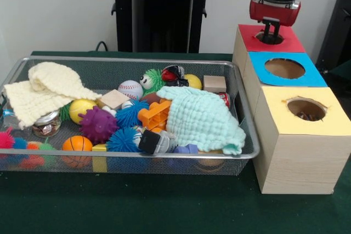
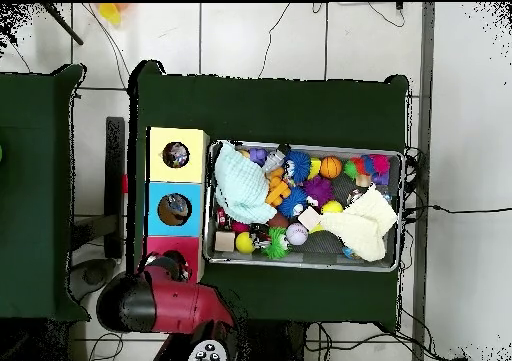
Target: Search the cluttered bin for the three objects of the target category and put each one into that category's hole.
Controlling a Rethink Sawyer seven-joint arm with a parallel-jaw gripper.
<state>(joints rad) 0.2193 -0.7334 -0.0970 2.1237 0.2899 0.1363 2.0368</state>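
My gripper (image 1: 270,32) hangs over the hole of the red-topped box (image 1: 288,41), its tip reaching down into the opening; I see nothing in it. In the overhead view the red arm (image 2: 165,302) covers most of that red box (image 2: 190,247). The wire bin (image 1: 241,152) holds a baseball (image 1: 130,89), a basketball (image 1: 77,144), two yellow balls (image 1: 81,109), a purple spiky ball (image 1: 98,124), blue spiky balls (image 1: 130,114), an orange plastic block (image 1: 155,114) and wooden blocks (image 1: 114,99). A mint cloth (image 1: 203,119) covers the bin's right part.
A blue-topped box (image 1: 285,80) and a yellow-topped box (image 1: 307,127) stand in a row with the red one, right of the bin. A cream cloth (image 1: 46,91) lies over the bin's left corner above a glass jar (image 1: 46,124). A green spiky toy (image 1: 153,79) sits at the back.
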